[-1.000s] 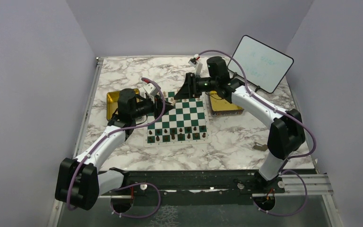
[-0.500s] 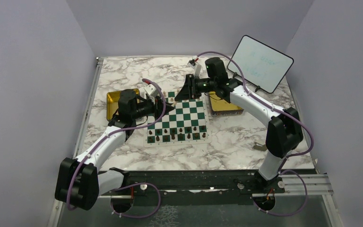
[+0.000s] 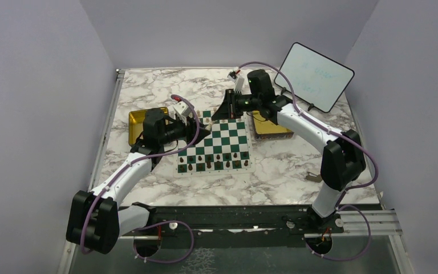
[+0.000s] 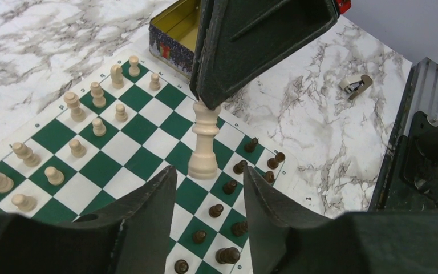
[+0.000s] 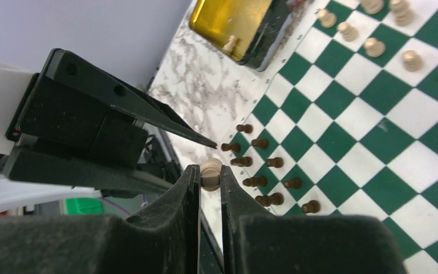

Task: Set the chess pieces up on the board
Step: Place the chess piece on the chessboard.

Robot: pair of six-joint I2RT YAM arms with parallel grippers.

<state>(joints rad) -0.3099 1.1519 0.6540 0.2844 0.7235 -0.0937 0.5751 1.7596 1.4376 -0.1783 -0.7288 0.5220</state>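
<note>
The green and white board lies between both arms. A tall cream chess piece hangs tilted over it. My right gripper is shut on that piece's round head, coming in mostly from the side. My left gripper is open, its fingertips on either side of the piece's base without touching it. In the top view the left gripper and right gripper meet over the far middle of the board. Several cream chess pieces stand at the far end of the board. Dark chess pieces line the near end.
A gold tray left of the board still holds a cream piece, and another sits on its right. A whiteboard leans at the back right. A small clip lies on the marble table, right of the board.
My left jaws have opened off the cream piece, and my right jaws have closed on its head. The right arm shifted slightly; the left arm stayed put.
</note>
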